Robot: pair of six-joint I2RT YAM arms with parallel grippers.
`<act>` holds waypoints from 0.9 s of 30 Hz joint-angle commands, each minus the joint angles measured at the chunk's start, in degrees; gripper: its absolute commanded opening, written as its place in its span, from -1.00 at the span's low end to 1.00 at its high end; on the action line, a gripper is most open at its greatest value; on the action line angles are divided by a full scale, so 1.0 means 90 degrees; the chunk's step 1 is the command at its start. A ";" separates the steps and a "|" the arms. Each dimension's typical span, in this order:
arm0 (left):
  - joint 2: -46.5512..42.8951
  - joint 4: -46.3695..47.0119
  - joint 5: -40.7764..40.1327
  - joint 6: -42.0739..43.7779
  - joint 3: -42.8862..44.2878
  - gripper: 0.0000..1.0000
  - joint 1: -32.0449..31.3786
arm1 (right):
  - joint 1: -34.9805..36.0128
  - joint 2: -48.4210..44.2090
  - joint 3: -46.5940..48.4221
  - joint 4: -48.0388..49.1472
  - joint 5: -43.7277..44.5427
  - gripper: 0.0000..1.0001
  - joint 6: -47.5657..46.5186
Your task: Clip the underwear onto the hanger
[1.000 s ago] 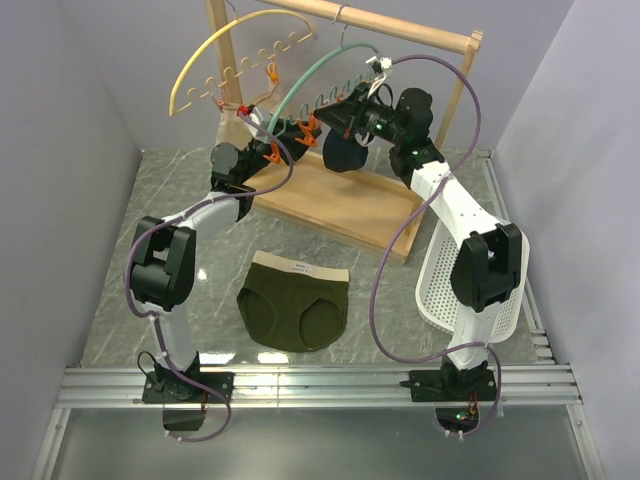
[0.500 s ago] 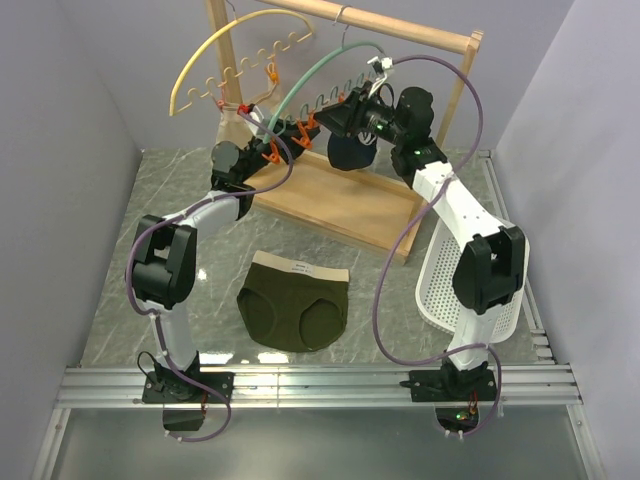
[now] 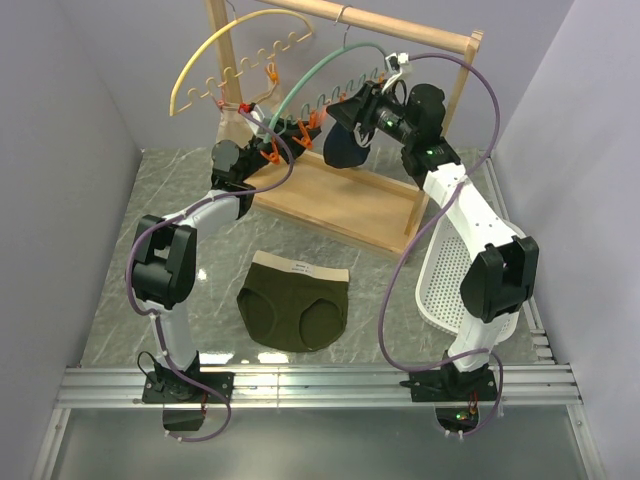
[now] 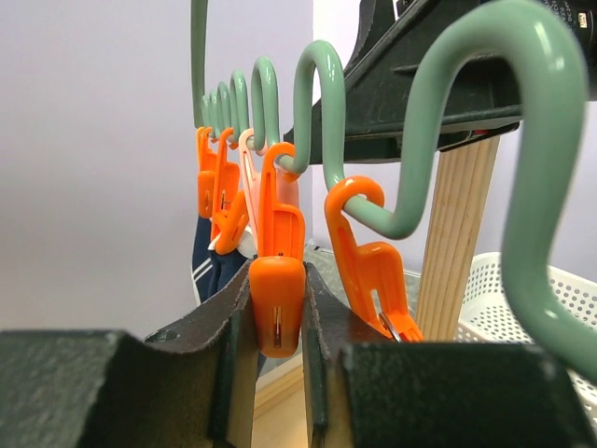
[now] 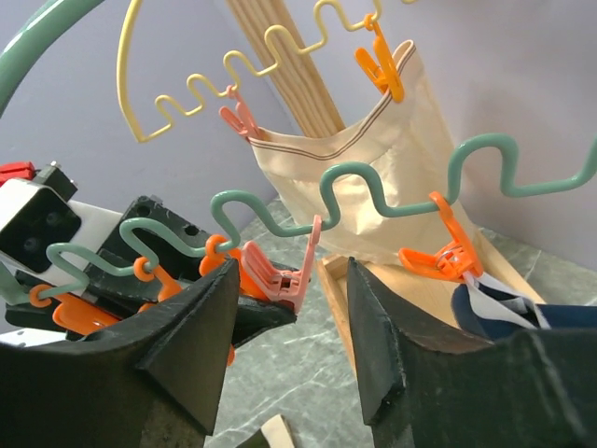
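The olive-green underwear (image 3: 295, 305) with its tan waistband lies flat on the table between the two arms. The teal hanger (image 3: 318, 78) hangs by its hook from the wooden rail. My left gripper (image 3: 290, 133) is raised to the hanger's lower left end, shut on an orange clip (image 4: 277, 308); the clip sits squeezed between the fingers of the left gripper (image 4: 277, 341). My right gripper (image 3: 352, 108) is up at the hanger's middle, open, with nothing between its fingers. In the right wrist view the right gripper (image 5: 291, 327) frames a pink clip (image 5: 284, 273) on the hanger (image 5: 373, 177).
A navy garment (image 3: 345, 148) hangs from a hanger clip just below my right gripper. A cream-yellow hanger (image 3: 232, 40) holds a beige garment (image 5: 364, 149) behind. The wooden rack's base (image 3: 345, 205) stands at the table's middle back. A white basket (image 3: 455, 285) lies at the right.
My right gripper has opened and moved slightly to the right, leaving the navy garment hanging from its clip. The left gripper stays shut on its orange clip.
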 commanded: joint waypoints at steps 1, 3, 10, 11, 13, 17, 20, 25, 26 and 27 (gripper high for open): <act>-0.0017 0.0173 0.0119 -0.0072 0.0279 -0.99 -0.0013 | -0.0093 0.0088 0.0170 -0.0004 0.0008 0.17 0.0420; -0.0017 0.0153 0.0119 -0.0062 0.0270 -0.99 -0.0003 | -0.0083 0.0108 0.0189 0.0084 -0.0032 0.18 0.0518; -0.0017 0.0153 0.0139 -0.0082 0.0279 -0.99 0.0017 | 0.0044 0.0322 0.0375 -0.0062 -0.0090 0.28 0.0518; -0.0008 0.0163 0.0149 -0.0082 0.0279 -0.99 0.0017 | 0.0092 0.0332 0.0394 -0.0081 -0.0071 0.28 0.0508; -0.0017 0.0173 0.0139 -0.0092 0.0279 -0.99 0.0017 | 0.0112 0.0371 0.0375 -0.0101 -0.0003 0.29 0.0498; -0.0027 0.0153 0.0188 -0.0101 0.0269 -0.99 0.0017 | 0.0141 0.0420 0.0365 -0.0091 0.0046 0.28 0.0489; -0.0027 0.0144 0.0188 -0.0101 0.0260 -0.99 0.0017 | 0.0200 0.0411 0.0307 -0.0042 0.0056 0.27 0.0440; -0.0017 0.0153 0.0207 -0.0121 0.0269 -0.99 0.0017 | 0.0288 0.0439 0.0287 -0.0003 0.0075 0.27 0.0401; -0.0017 0.0144 0.0207 -0.0121 0.0279 -0.99 0.0026 | 0.0307 0.0459 0.0335 -0.0032 0.0104 0.27 0.0391; -0.0008 0.0144 0.0227 -0.0121 0.0270 -0.99 0.0017 | 0.0307 0.0488 0.0345 -0.0042 0.0124 0.27 0.0381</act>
